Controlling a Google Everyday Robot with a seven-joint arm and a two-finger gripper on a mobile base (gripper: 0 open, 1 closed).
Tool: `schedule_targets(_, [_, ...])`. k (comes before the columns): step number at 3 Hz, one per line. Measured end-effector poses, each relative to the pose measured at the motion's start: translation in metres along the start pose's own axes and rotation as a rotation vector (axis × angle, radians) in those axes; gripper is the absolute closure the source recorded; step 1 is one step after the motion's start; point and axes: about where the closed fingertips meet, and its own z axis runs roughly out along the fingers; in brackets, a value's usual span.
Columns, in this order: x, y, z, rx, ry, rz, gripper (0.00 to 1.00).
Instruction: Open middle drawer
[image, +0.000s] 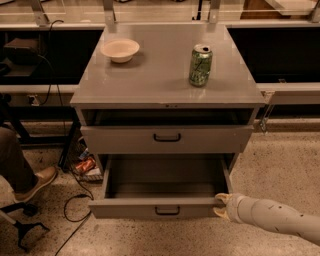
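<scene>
The cabinet (150, 87) stands in the middle of the frame. On its top the bowl (120, 50) lies at the upper left, and the can (200, 65) stands right of it, well apart. Below the upper drawer (167, 140), the middle drawer (125, 208) sticks out toward the lower edge. The gripper (221, 206) is at the lower right, at this drawer's right front corner.

Arm (285, 223) cropped right, gripper (220, 206) at middle drawer (125, 209) corner

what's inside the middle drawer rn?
The middle drawer shows only bare grey floor and walls, no items. The strip behind its front panel is hidden. The gripper sits at its front right corner.
</scene>
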Motion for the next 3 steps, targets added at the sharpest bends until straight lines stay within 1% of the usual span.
schedule_targets(1, [-0.0004, 0.0003, 0.0005, -0.001, -0.001, 0.000, 0.66])
schedule_targets(3, [-0.0021, 0.0016, 0.0023, -0.004, -0.004, -0.001, 0.20])
